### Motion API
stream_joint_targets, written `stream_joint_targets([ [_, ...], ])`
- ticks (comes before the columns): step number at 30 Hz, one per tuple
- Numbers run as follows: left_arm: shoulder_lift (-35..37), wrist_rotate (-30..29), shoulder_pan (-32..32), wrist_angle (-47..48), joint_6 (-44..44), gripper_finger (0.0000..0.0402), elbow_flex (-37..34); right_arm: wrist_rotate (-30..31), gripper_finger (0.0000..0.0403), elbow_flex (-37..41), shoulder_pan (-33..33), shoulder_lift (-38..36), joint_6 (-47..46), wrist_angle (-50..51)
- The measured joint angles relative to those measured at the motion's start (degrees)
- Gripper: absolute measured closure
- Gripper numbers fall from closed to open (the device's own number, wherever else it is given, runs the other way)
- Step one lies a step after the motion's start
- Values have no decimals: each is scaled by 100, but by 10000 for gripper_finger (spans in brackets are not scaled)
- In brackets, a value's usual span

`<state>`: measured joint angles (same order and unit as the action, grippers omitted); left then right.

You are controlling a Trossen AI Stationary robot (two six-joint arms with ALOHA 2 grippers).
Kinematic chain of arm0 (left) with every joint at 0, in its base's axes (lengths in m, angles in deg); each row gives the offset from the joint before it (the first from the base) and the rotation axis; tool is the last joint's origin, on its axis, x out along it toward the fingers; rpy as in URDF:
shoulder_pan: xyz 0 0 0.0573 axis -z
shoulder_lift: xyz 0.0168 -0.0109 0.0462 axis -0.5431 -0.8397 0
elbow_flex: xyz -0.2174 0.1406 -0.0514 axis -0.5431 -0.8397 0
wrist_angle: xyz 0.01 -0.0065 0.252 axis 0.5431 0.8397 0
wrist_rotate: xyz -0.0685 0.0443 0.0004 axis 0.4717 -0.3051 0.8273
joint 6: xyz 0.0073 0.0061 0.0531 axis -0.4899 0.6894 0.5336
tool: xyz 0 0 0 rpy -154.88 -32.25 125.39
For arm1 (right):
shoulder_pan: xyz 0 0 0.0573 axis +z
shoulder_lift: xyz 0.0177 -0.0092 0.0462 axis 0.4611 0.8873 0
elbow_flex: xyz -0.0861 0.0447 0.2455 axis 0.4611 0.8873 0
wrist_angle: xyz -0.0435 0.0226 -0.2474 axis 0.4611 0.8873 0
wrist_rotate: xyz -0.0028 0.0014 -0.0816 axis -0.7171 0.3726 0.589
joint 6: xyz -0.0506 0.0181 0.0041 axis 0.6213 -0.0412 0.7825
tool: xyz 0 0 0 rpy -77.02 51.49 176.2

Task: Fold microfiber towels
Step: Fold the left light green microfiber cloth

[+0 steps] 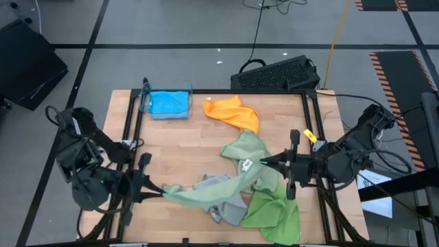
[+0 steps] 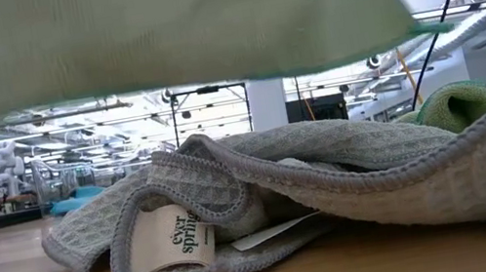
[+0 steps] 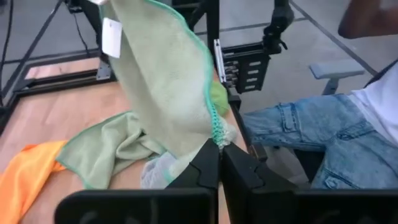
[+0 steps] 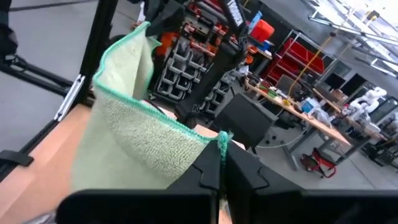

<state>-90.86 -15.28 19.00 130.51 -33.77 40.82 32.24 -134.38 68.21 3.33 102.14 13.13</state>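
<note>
A pale sage green towel (image 1: 206, 192) is stretched between my two grippers above the table; in the low view it spans the top (image 2: 176, 29). My left gripper (image 1: 159, 190) is shut on its left end and my right gripper (image 1: 266, 162) on its right end, near a white tag (image 1: 245, 163). Under it the light grey towel (image 2: 261, 182) lies crumpled on the table. A second sage towel (image 1: 247, 145), the bright green towel (image 1: 274, 209) and the orange towel (image 1: 233, 113) lie on the table. The blue towel (image 1: 168, 103) sits in a clear container. My left gripper pinches a corner of the sage towel (image 3: 216, 132) at its stitched green edge between its two fingers, coming level from the table's left. The towel rises away from the fingers, lifted clear. My right gripper pinches the opposite corner (image 4: 222, 138) at its stitched edge between its two fingers, coming level from the table's right. The towel spreads away from the fingers, lifted clear.
A clear container (image 1: 147, 106) stands at the far left of the table. A black box with a handle lies beyond the far edge. A person in jeans (image 3: 311, 137) sits beyond the table's edge. Bare wood (image 1: 171, 151) shows at the table's middle left.
</note>
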Motion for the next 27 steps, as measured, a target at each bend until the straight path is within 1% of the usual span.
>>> stream_joint_targets([
  [5,95,25,227,-8,2,387,4,-93,400,0,4,-148,-340,147],
  [9,93,93,360,-81,16,391,3,-640,399,0,2,-167,-771,463],
  [11,93,37,434,-142,76,396,4,-794,397,0,2,-152,-903,511],
  [13,92,-142,493,-127,101,396,3,-803,397,0,2,-137,-931,512],
  [17,91,-788,448,232,-180,390,-1,-803,399,0,-104,-135,-889,568],
  [19,93,-1175,323,506,-467,394,-95,-805,400,4,-274,-135,-861,677],
  [22,89,-1455,-63,1040,-797,397,-311,-805,401,135,-717,-137,-833,812],
  [25,91,-1673,-499,1659,-1221,390,-551,-837,401,435,-1354,-137,-676,818],
  [27,91,-1790,-825,2052,-1579,388,-747,-1123,401,691,-1874,-137,-564,762],
])
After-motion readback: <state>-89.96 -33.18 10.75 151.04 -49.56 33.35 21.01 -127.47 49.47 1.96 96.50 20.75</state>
